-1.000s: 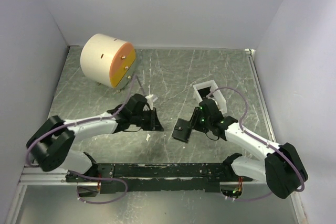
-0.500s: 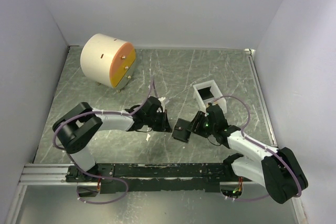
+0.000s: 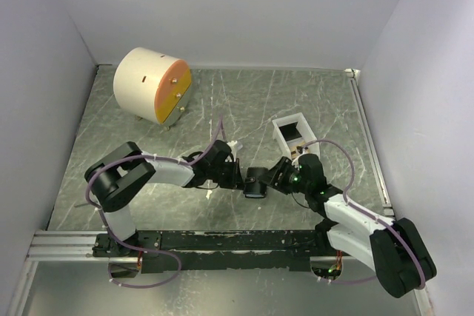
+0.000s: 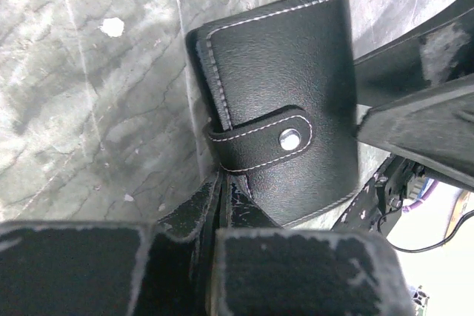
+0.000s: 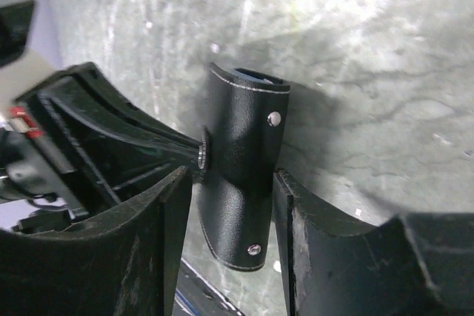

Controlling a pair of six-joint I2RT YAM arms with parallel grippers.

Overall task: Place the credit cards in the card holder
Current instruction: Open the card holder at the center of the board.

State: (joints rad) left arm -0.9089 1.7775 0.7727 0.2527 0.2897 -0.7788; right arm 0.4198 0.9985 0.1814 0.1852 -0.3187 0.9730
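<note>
The black card holder [image 3: 255, 181] stands on edge at mid-table between both grippers. In the left wrist view the card holder [image 4: 296, 72] shows white stitching and its strap snapped shut. My left gripper [image 4: 224, 183] is shut, its tips touching the holder just under the strap. My right gripper [image 5: 233, 175] is closing on the card holder [image 5: 241, 131], one finger on each side. From above, the left gripper [image 3: 235, 175] and the right gripper [image 3: 275, 175] flank it. The credit cards are out of view.
A big cream cylinder [image 3: 152, 86] with an orange face sits at the back left. A white open-topped tray [image 3: 281, 132] stands just behind the right arm. The black base rail [image 3: 237, 240] runs along the near edge. Walls close in on both sides.
My left arm has swung right to the card holder and its jaws have closed. The right gripper has turned with the holder, which now stands on edge.
</note>
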